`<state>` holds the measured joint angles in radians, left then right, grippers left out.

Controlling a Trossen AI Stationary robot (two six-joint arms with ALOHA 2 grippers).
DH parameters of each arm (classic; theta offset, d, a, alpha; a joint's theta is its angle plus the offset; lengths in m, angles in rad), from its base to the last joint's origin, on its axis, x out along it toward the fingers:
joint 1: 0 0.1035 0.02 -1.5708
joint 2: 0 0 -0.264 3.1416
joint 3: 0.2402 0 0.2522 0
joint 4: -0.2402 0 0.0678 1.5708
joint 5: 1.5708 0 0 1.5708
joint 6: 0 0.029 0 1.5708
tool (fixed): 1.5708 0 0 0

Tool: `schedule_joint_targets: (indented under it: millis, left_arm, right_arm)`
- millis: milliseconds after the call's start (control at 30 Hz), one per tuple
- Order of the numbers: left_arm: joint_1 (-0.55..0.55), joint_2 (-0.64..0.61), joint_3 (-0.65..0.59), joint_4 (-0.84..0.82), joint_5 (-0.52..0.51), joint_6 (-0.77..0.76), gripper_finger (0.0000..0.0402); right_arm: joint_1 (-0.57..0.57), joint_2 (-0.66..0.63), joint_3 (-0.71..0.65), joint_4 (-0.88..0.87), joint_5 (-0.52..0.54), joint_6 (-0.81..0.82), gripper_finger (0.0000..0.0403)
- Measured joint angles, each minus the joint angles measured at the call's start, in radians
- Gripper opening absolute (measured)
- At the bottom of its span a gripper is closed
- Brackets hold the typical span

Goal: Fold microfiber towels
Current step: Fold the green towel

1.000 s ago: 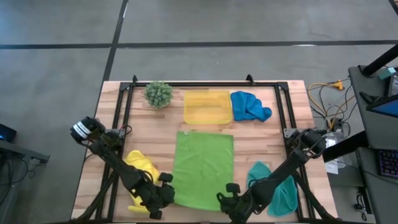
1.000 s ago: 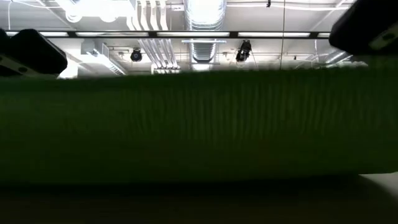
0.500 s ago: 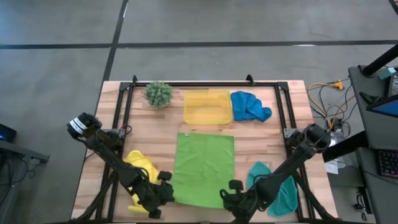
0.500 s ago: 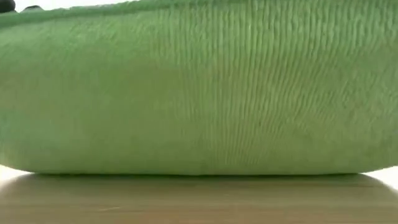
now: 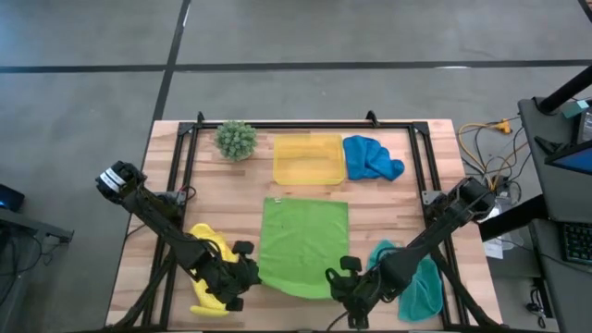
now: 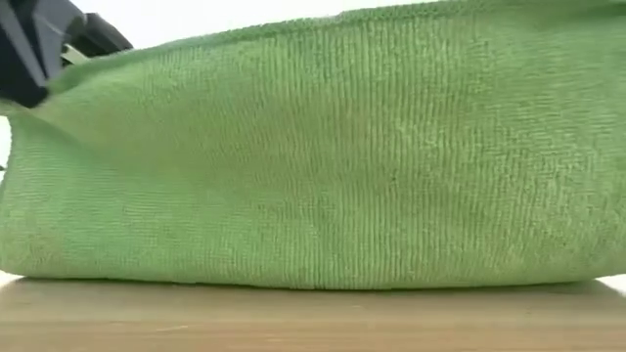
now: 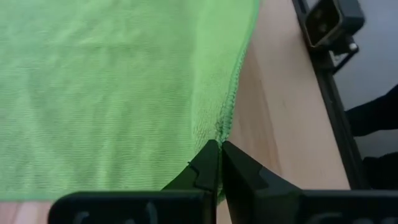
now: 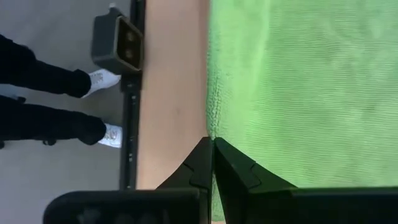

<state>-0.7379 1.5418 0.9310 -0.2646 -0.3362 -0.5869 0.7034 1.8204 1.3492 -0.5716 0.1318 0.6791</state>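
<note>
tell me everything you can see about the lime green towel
The lime green towel is a fuzzy, fine-ribbed cloth with a stitched hem, lying mid-table. Its near edge is lifted off the wood and curling over: the left claw pinches one near corner, the right claw the other. The far part lies flat.

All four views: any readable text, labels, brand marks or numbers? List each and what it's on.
None readable in any view.
Lime green towel: a small pale tag shows at its far edge in the high view, too small to read.
Yellow tray, blue towel, teal towel, yellow towel: no print visible.
Left gripper and right gripper: no markings visible on the fingers.
</note>
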Motion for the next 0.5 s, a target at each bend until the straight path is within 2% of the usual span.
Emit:
schedule_joint_targets:
  millis: [500]
  left_arm:
    - [0.082, -0.007, 0.000, -0.025, -0.038, 0.052, 0.0000]
  right_arm:
    - [-0.093, -0.185, -0.221, 0.033, 0.000, -0.031, 0.0008]
